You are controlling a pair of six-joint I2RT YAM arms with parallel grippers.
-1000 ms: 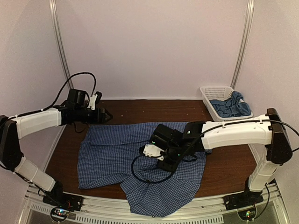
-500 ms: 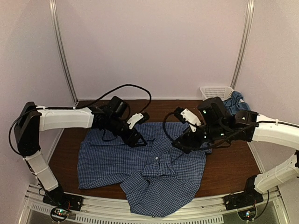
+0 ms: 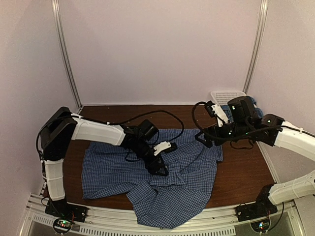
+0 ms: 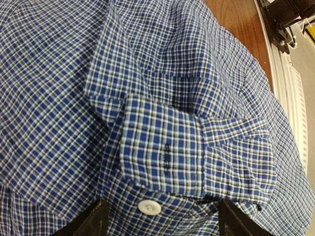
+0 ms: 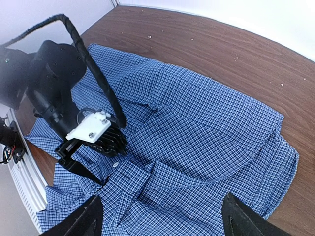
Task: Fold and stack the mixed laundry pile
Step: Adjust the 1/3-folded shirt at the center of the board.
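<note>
The checked shirt [image 3: 110, 167] lies spread and rumpled across the brown table [image 3: 241, 177]. My left gripper [image 3: 160, 169] is low over the shirt's middle. In the left wrist view it [image 4: 163, 223] is open, its fingers either side of a folded cuff [image 4: 162, 152] and a white button [image 4: 149, 207]. Whether the tips touch the cloth I cannot tell. My right gripper [image 3: 202, 138] hangs above the shirt's right part, open and empty [image 5: 163, 221]. It looks down on the shirt [image 5: 206, 128] and the left gripper [image 5: 81, 164]. The teal t-shirt [image 3: 255, 102] is mostly hidden behind the right arm.
A white lattice basket [image 3: 224, 94] stands at the back right corner, holding the t-shirt. Walls close in the table at the back and both sides. The shirt's lower hem [image 3: 162, 216] hangs over the front rail. The left arm's cable [image 5: 93, 69] loops above the shirt.
The left arm swung from the far left edge to the shirt's middle and came down. The right gripper opened off the shirt, rose and drew back to the right.
</note>
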